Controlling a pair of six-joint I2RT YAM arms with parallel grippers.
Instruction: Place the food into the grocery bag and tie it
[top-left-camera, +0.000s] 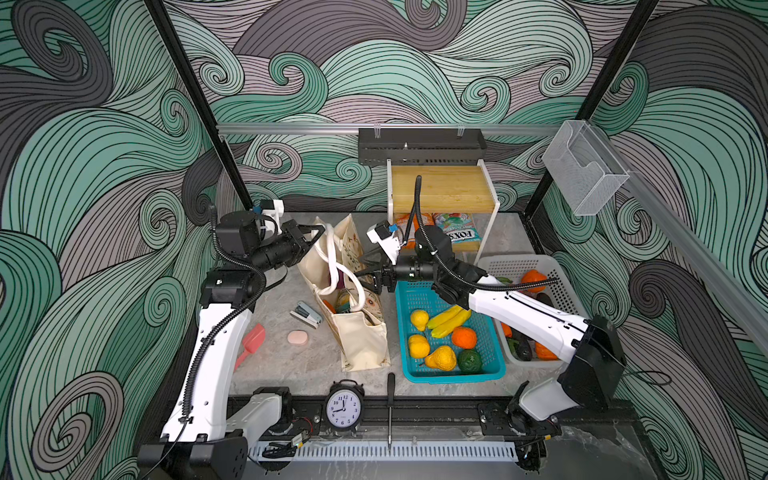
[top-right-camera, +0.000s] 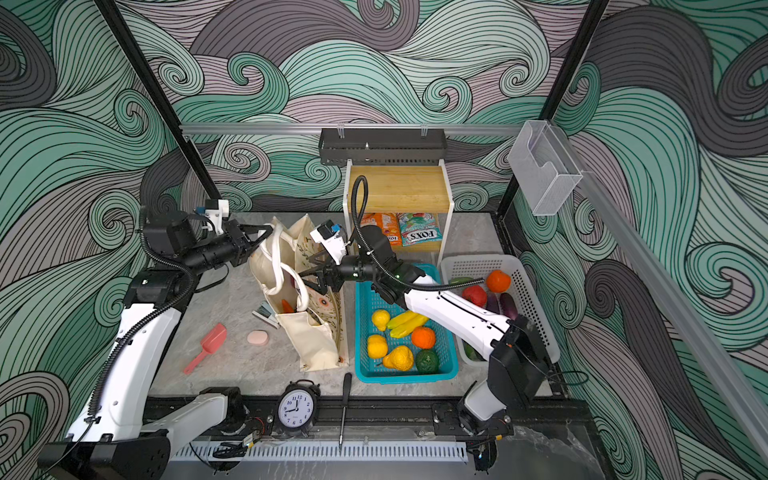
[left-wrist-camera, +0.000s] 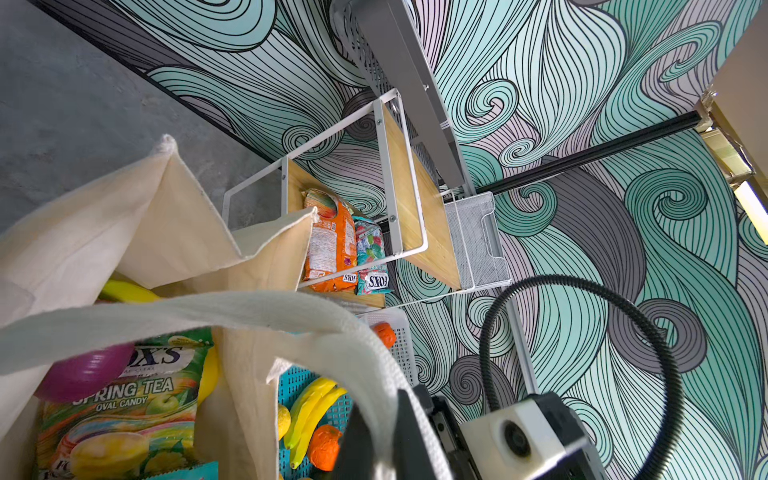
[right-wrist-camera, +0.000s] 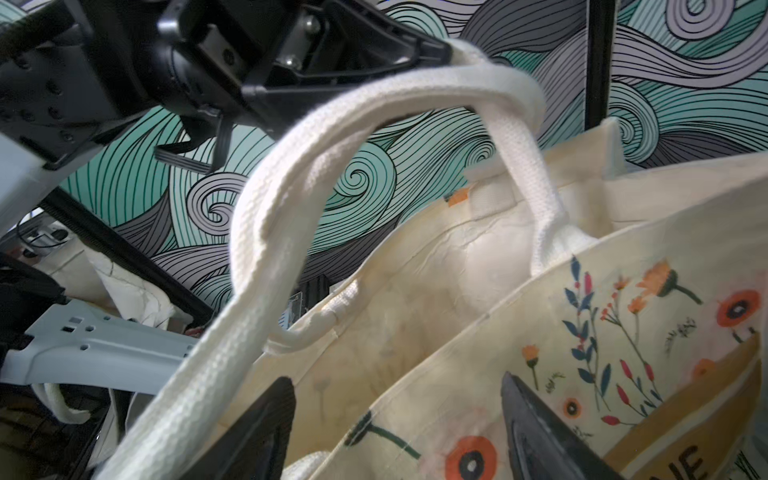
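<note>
The cream grocery bag (top-left-camera: 361, 340) (top-right-camera: 316, 345) stands upright mid-table with its mouth open. My left gripper (top-left-camera: 318, 232) (top-right-camera: 266, 232) (left-wrist-camera: 386, 436) is shut on a white rope handle (top-left-camera: 332, 257) (right-wrist-camera: 374, 104), holding it up over the bag's far end. Two handle strands cross just below its tips. My right gripper (top-left-camera: 368, 270) (top-right-camera: 309, 270) (right-wrist-camera: 395, 436) is open at the bag's floral side (right-wrist-camera: 623, 332), whose rim runs between the spread fingers. Inside the bag lie a green-yellow candy packet (left-wrist-camera: 124, 399), a purple onion (left-wrist-camera: 83, 370), a yellow banana (left-wrist-camera: 124, 291) and a carrot (top-left-camera: 328, 305).
A teal basket (top-left-camera: 453, 376) with a banana bunch (top-left-camera: 449, 320) and other fruit stands right of the bag, with a white basket (top-left-camera: 519, 262) beyond it. Candy packets (top-left-camera: 457, 235) lie under the wooden shelf (top-left-camera: 444, 187). Stapler (top-left-camera: 306, 314), pink disc (top-left-camera: 297, 337), red scoop (top-left-camera: 251, 343), clock (top-left-camera: 344, 407), screwdriver (top-left-camera: 390, 399).
</note>
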